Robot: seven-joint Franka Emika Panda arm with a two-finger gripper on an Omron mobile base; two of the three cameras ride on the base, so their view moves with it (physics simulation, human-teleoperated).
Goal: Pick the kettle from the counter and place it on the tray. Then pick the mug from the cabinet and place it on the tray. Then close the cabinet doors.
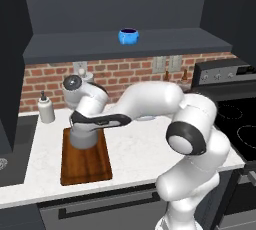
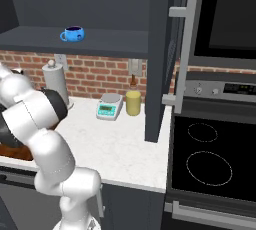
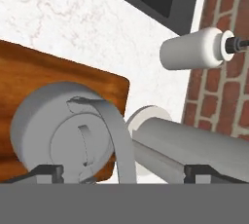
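Now end effector (image 3: 121,172) spread wide over kettle (image 3: 58,125) on tray (image 1: 92,161); paper-towel roll (image 3: 194,147) just beside.

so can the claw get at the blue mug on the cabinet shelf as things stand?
Probably yes. The small bright blue mug stands alone on the dark cabinet shelf, doors open, nothing in front. The open claw sits low over the squat grey kettle on the brown wooden tray.

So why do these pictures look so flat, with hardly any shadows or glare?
They are rendered: in the left base view the tray casts hardly any shadow on the counter; in the right base view the mug is evenly lit; in the hand view the kettle looks matte and the brick wall slants.
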